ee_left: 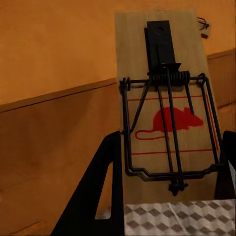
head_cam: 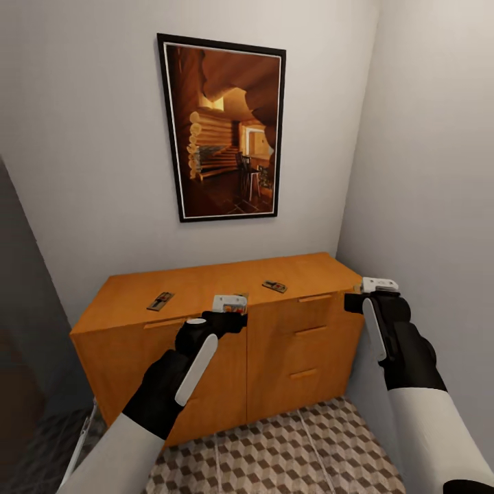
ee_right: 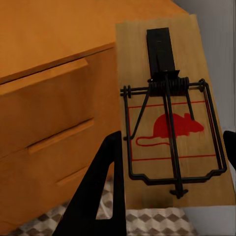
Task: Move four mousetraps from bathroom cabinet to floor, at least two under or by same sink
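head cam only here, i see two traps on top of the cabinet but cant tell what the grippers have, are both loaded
Observer: Yes. In the left wrist view the left gripper holds a mousetrap between its fingers.
Operator: and the right one
Observer: Same: the right gripper holds another mousetrap, printed side toward the camera.
Operator: are they set or sprung
Observer: Each wire bar lies flat over the red mouse print; more I cannot tell.
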